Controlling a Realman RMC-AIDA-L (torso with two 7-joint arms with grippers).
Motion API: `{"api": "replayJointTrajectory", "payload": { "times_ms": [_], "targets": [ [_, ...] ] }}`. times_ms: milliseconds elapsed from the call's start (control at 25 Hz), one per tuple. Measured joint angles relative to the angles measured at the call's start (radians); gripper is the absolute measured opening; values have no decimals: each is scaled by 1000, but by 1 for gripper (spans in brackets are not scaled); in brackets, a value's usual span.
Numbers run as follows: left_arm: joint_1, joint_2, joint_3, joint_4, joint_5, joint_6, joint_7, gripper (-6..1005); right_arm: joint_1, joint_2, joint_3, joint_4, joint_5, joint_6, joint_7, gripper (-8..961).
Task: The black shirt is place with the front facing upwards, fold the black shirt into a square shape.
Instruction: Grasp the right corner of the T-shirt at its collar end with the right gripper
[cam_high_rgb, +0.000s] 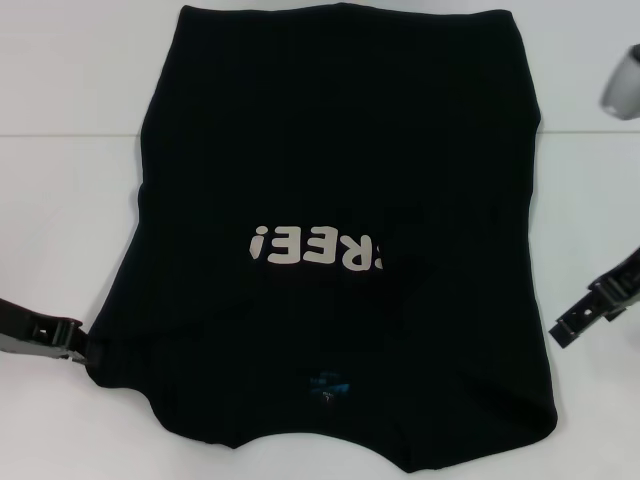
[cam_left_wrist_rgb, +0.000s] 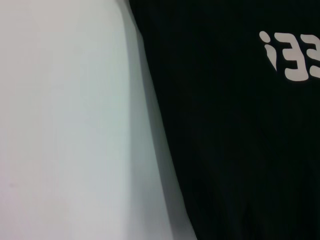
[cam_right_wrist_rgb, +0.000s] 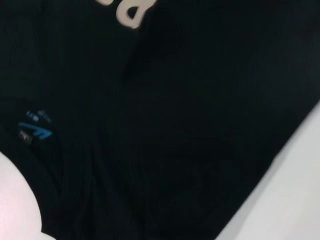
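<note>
Sleeves appear already folded in on the black shirt (cam_high_rgb: 340, 180); left end effector (cam_high_rgb: 78, 340) touches its edge, right end effector (cam_high_rgb: 575, 325) beside it, finger states unclear, lengthwise fold likely next.

black shirt (cam_high_rgb: 330, 180) hem fully in view, fold hiding "F"

The black shirt (cam_high_rgb: 330, 150) is soft matt cloth, faintly ribbed, with flat white printed letters (cam_high_rgb: 315, 246). The table (cam_high_rgb: 60, 200) looks smooth, matt white.
</note>
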Motion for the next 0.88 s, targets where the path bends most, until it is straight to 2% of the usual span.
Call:
{"api": "replayJointTrajectory", "payload": {
  "times_ms": [200,400,880],
  "targets": [
    [4,1,0,-2,0,0,1,17,54,47,-65,6,-8,2,7,911],
    [10,2,-2,-3,0,-4,1,17,63,96,-185,6,-11,7,31,882],
    [4,2,-11,-5,-2,-5,7,18,66,132,-297,62,-31,71,32,739]
  ]
}}
